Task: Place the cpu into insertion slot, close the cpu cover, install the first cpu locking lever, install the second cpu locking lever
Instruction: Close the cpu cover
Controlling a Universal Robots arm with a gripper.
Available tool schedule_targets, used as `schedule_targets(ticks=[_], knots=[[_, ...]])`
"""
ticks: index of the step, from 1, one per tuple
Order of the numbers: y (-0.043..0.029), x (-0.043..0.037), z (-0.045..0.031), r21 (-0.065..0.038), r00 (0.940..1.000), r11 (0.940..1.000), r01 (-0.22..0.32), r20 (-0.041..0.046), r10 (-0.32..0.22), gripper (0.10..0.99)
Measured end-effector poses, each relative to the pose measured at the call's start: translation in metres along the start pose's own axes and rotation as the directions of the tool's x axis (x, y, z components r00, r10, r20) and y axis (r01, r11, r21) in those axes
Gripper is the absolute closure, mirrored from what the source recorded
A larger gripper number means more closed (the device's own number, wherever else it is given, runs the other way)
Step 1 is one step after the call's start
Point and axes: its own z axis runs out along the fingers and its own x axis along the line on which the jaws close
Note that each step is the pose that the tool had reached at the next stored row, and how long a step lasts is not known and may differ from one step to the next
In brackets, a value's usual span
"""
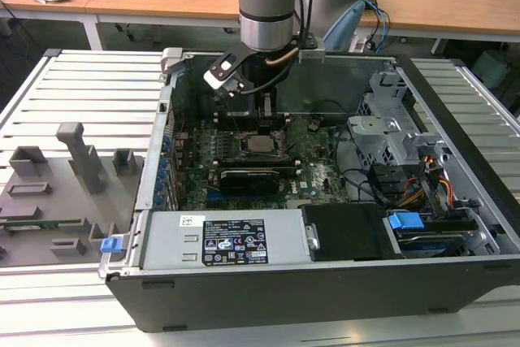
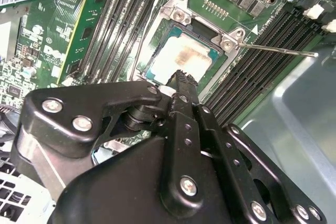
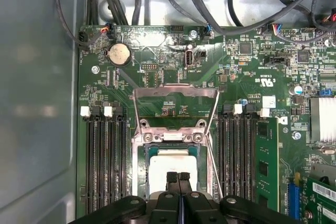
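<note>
The cpu (image 3: pixel 170 160) lies flat in the insertion slot (image 3: pixel 140 167), its pale metal face up. It also shows in the second wrist view as the cpu (image 2: pixel 178 56) and in the exterior view as the cpu (image 1: pixel 260 145). My gripper (image 3: pixel 178 176) is shut with nothing between its fingers. The tips hang just over the chip's near edge; contact cannot be told. The cpu cover (image 3: pixel 176 88) looks swung up and open beyond the socket's hinge. A thin lever rod (image 2: pixel 278 50) sticks out sideways, unlatched.
Long black memory slots (image 3: pixel 105 161) flank the socket on both sides. A black card (image 1: pixel 248 178) crosses the board nearby. The case walls, a power supply (image 1: pixel 219 237) and cable bundles (image 1: pixel 406 184) hem the board in. A grey fixture plate (image 1: pixel 65 184) lies at the exterior view's left.
</note>
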Motion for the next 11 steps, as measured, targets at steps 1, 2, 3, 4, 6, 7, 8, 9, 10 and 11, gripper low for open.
schedule_targets(ticks=[1,2,3,4,6,7,8,9,10,11], knots=[[0.0001,0.0000,-0.0010,0.000,1.0000,1.0000,0.000,-0.0001,0.000,0.980],[0.0001,0.0000,-0.0019,0.000,1.0000,1.0000,0.000,0.0000,0.000,0.980],[0.0002,0.0000,-0.0027,0.000,1.0000,1.0000,-0.001,0.0001,0.001,0.980],[0.0002,-0.0001,-0.0034,0.000,1.0000,1.0000,-0.001,0.0001,0.001,0.980],[0.0003,-0.0001,-0.0045,0.000,1.0000,1.0000,-0.001,0.0001,0.001,0.980],[0.0003,-0.0001,-0.0049,0.000,1.0000,1.0000,-0.001,0.0000,0.001,0.980],[0.0004,-0.0001,-0.0052,0.000,1.0000,1.0000,-0.001,0.0000,0.001,0.980],[0.0004,-0.0001,-0.0055,0.000,1.0000,1.0000,-0.002,0.0000,0.002,0.980],[0.0004,-0.0001,-0.0058,0.000,1.0000,1.0000,-0.002,0.0001,0.002,0.980],[0.0004,-0.0001,-0.0062,0.000,1.0000,1.0000,-0.002,0.0001,0.002,0.980]])
